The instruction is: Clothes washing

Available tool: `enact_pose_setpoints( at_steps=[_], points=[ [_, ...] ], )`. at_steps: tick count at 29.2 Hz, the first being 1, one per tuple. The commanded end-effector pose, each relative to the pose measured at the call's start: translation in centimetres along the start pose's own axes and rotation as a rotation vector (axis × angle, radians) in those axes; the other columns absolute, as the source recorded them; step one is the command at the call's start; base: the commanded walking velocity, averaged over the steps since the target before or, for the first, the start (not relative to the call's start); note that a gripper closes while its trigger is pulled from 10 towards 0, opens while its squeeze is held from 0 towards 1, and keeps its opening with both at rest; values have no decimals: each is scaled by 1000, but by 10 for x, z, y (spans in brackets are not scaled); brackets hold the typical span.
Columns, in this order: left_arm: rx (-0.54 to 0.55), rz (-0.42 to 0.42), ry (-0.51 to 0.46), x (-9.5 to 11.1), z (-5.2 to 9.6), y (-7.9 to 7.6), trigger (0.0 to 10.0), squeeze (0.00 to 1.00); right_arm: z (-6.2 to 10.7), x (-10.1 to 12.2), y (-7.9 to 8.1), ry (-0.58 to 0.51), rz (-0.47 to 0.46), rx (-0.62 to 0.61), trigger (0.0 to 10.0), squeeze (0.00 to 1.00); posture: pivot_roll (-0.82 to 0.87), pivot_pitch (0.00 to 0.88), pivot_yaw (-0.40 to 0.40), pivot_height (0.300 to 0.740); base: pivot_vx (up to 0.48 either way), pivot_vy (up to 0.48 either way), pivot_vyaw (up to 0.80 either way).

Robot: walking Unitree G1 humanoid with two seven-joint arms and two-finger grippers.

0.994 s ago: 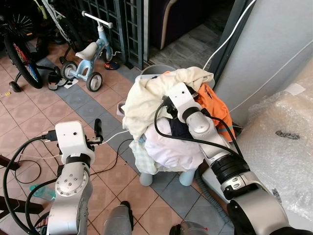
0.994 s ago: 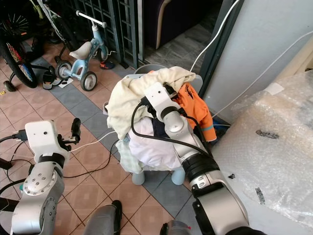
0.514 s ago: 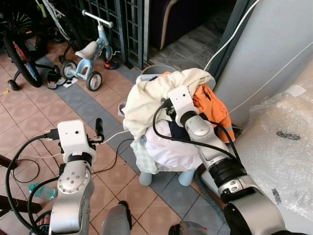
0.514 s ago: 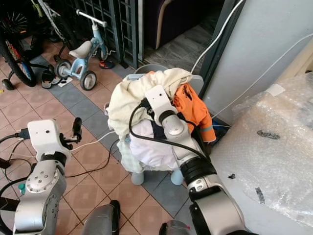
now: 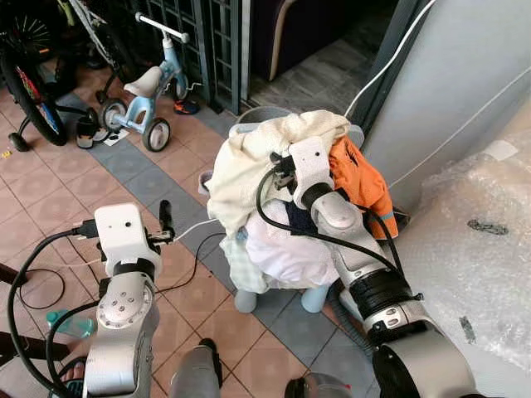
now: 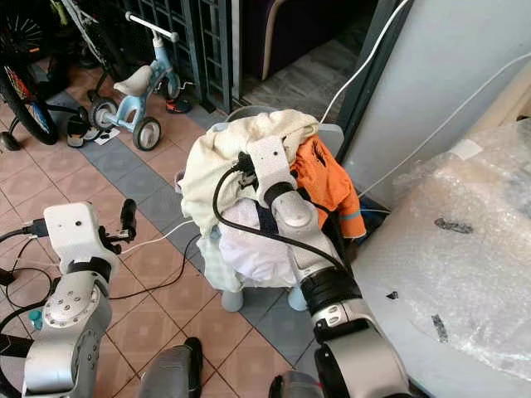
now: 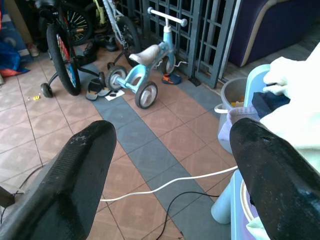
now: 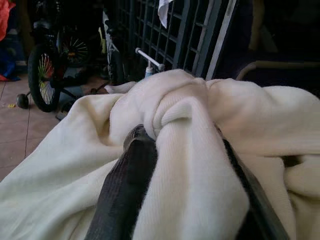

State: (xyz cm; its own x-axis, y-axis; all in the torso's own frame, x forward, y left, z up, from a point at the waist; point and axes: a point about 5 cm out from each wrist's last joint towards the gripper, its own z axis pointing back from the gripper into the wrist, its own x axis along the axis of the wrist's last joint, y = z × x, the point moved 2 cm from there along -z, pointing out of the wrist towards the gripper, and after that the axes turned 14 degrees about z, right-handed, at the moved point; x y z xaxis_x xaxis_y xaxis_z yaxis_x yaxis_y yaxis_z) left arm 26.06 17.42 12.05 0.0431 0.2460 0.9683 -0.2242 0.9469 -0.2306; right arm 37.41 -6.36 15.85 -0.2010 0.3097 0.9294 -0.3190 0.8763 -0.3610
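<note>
Right at the centre of the head views, a heap of laundry sits piled on a pale blue stool (image 5: 311, 297), and the topmost piece is a large cream garment (image 5: 249, 162) draped over the pile. The right gripper (image 8: 182, 145) has this cream garment pinched: in the right wrist view a thick fold of the cloth is bunched between the two black fingers (image 8: 127, 185), with the jaws closed onto it as far as the fabric allows. Taking the top layer first makes sense, since it can probably lift away without dragging the rest off the stool.

Just right of the cream cloth, an orange garment (image 5: 358, 178) hangs down the side of the heap, and below the arm a white piece (image 5: 286, 253) bulges out, with a dark item (image 5: 300, 219) tucked between them.

Lower left in the frame, the left gripper (image 7: 172, 165) is held out over the tiled floor (image 5: 124, 170), apart from the pile, with its jaws spread wide and holding nothing; it looks ready to help support the cloth once it is lifted.

A grey bucket (image 7: 235, 95) stands behind the stool. Upper left are a child's tricycle (image 5: 149, 91) and a bicycle (image 5: 33, 91); bubble wrap (image 5: 473, 249) covers the right side.
</note>
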Motion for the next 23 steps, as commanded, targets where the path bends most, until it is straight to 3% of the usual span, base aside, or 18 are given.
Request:
enact_pose_setpoints(
  at_steps=[1,7,11,12,17,20,21,23],
  points=[
    [-6,-8,13,-4,0,-2,10000,0,0,12,-9,-54,-45,-42,0,0,117,118,-77,740,0,0,0],
    [1,-2,2,-2,0,-1,10000,0,6,33,-22,-145,-149,-123,0,0,115,124,-69,740,0,0,0],
    [24,2,-11,2,-1,0,10000,0,15,53,-48,-229,-76,-245,0,0,109,125,-63,740,0,0,0],
    [20,-8,-20,3,-3,-1,10000,0,19,60,-64,-245,-20,-319,0,0,104,139,-63,740,0,0,0],
    [31,-24,-44,8,-8,-6,10000,0,32,63,-106,-213,59,-498,0,0,97,127,-66,740,0,0,0],
    [3,-28,-50,8,-9,-11,10000,0,38,61,-112,-202,63,-506,0,0,83,125,-62,740,0,0,0],
    [-4,-28,-43,6,-10,-13,10000,0,40,57,-108,-186,88,-476,3294,0,78,123,-61,740,0,0,0],
    [-7,-28,-41,5,-10,-14,10000,0,41,55,-106,-174,107,-457,3294,0,78,123,-61,740,0,0,0]
  ],
)
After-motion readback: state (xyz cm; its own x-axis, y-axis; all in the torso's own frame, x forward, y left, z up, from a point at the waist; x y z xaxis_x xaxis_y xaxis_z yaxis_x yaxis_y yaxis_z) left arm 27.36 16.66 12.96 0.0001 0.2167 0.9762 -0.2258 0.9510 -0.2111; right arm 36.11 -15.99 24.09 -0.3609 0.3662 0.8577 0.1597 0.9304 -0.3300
